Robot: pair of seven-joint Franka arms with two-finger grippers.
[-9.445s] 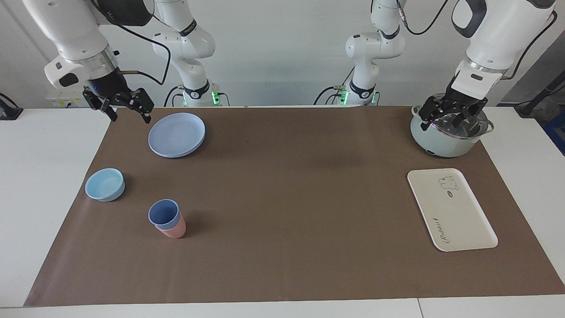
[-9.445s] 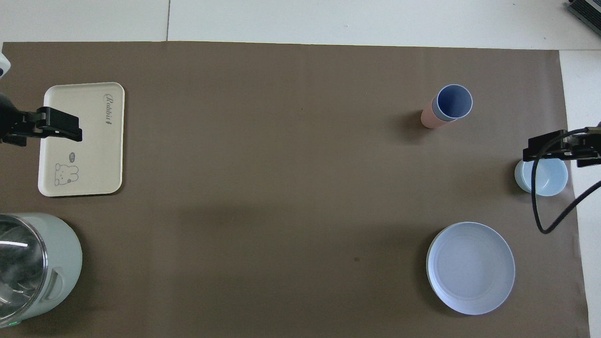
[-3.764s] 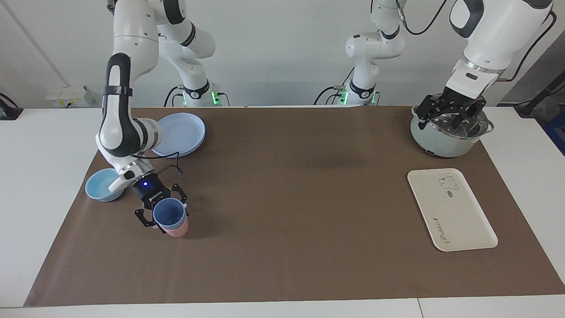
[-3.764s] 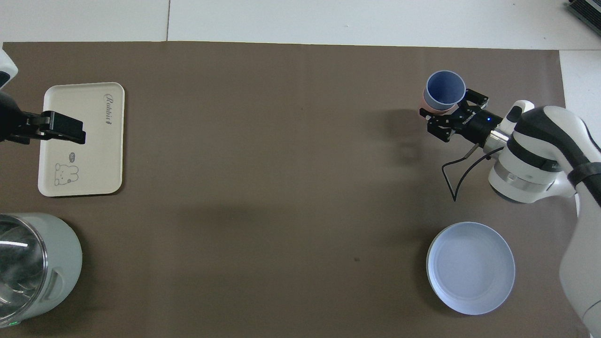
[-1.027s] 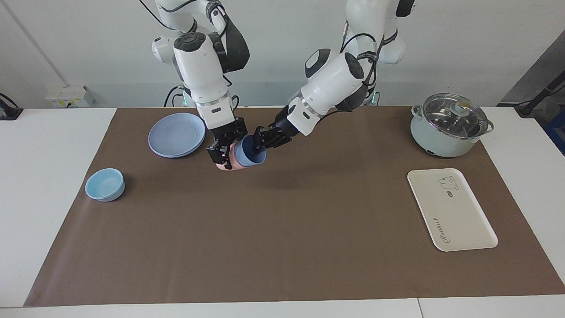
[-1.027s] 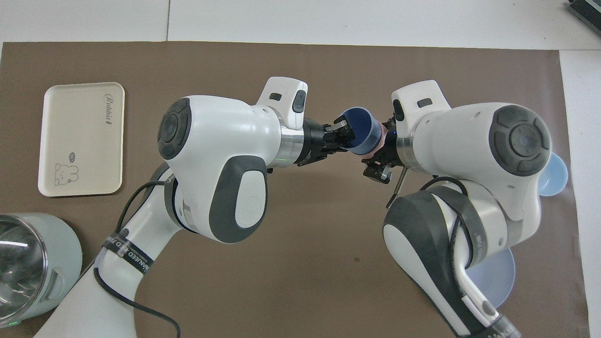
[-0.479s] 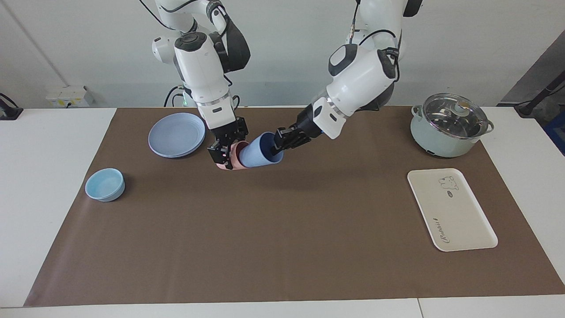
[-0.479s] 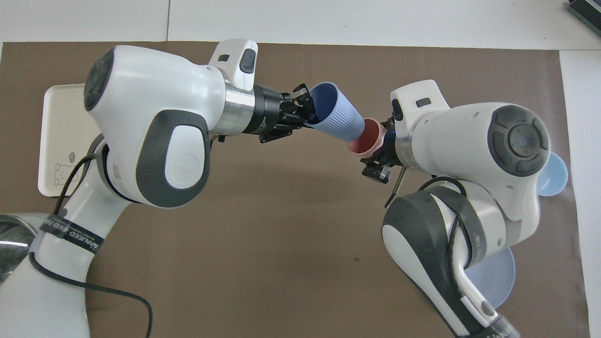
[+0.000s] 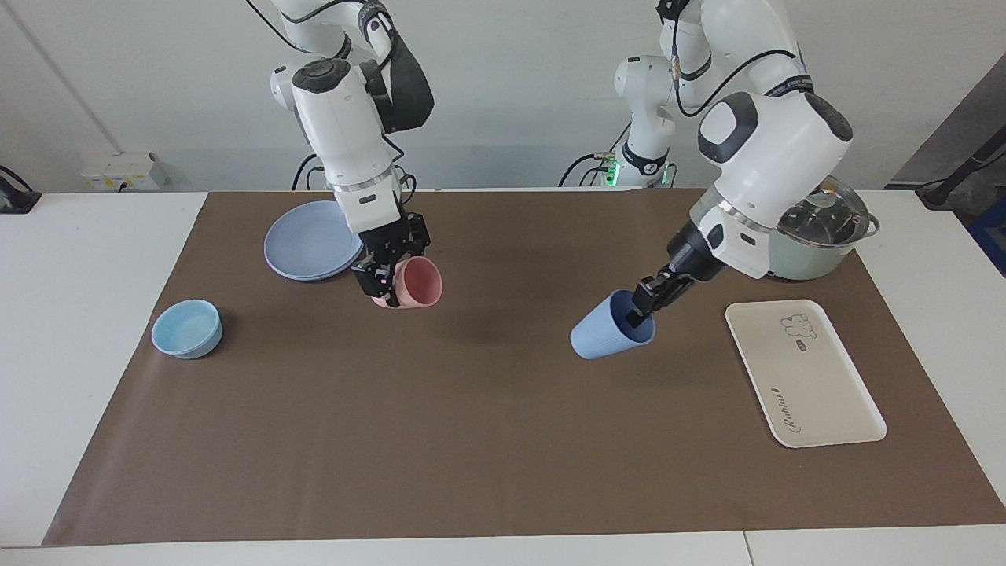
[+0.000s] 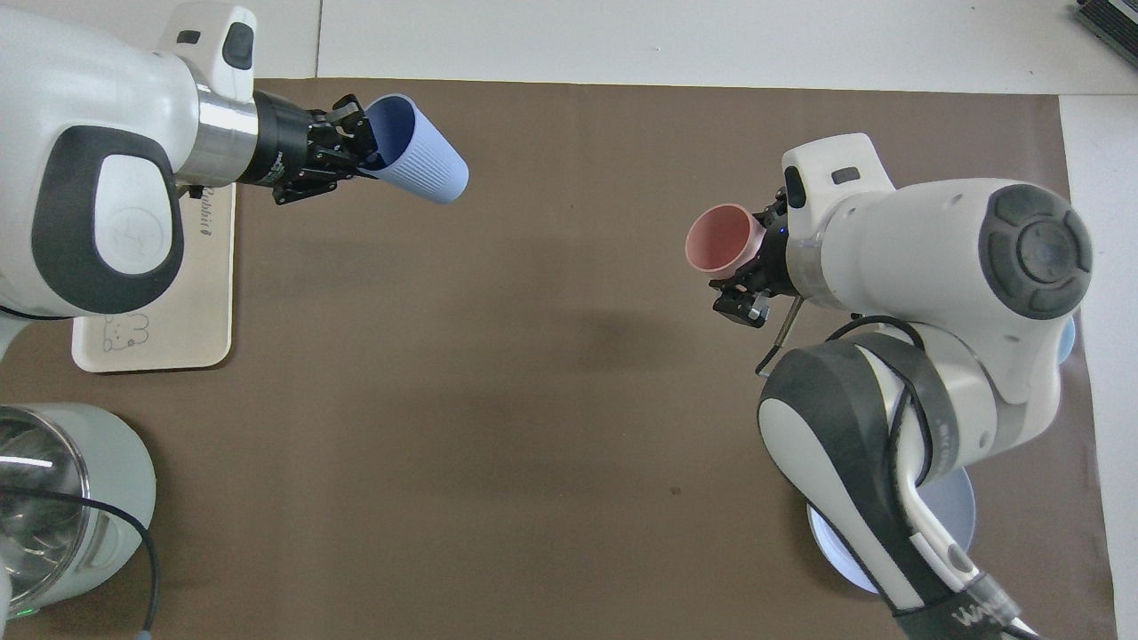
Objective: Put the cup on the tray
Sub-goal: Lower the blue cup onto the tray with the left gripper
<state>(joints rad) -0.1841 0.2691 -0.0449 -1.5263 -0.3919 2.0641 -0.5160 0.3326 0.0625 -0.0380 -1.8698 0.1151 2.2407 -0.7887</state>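
The periwinkle-blue cup (image 9: 607, 336) (image 10: 420, 156) hangs tilted in the air, pinched at its rim by my left gripper (image 9: 640, 309) (image 10: 354, 147), which is shut on it. It is over the brown mat, beside the tray's edge. The cream-white tray (image 9: 817, 385) (image 10: 191, 302) with the bear drawing lies flat at the left arm's end; the overhead view shows it partly covered by the left arm. My right gripper (image 9: 383, 273) (image 10: 754, 271) has its jaws wide around the pink tumbler (image 9: 415, 283) (image 10: 718, 238), held tilted over the mat near the round plate.
A pale green pot (image 9: 821, 250) (image 10: 67, 498) with a glass lid stands nearer to the robots than the tray. A round blue plate (image 9: 305, 240) (image 10: 958, 511) and a light-blue bowl (image 9: 187, 328) sit at the right arm's end. The brown mat (image 9: 487, 440) covers the table.
The blue cup has come out of the pink tumbler. My left gripper carried it away toward the tray's end of the table. My right gripper kept the pink tumbler almost in place.
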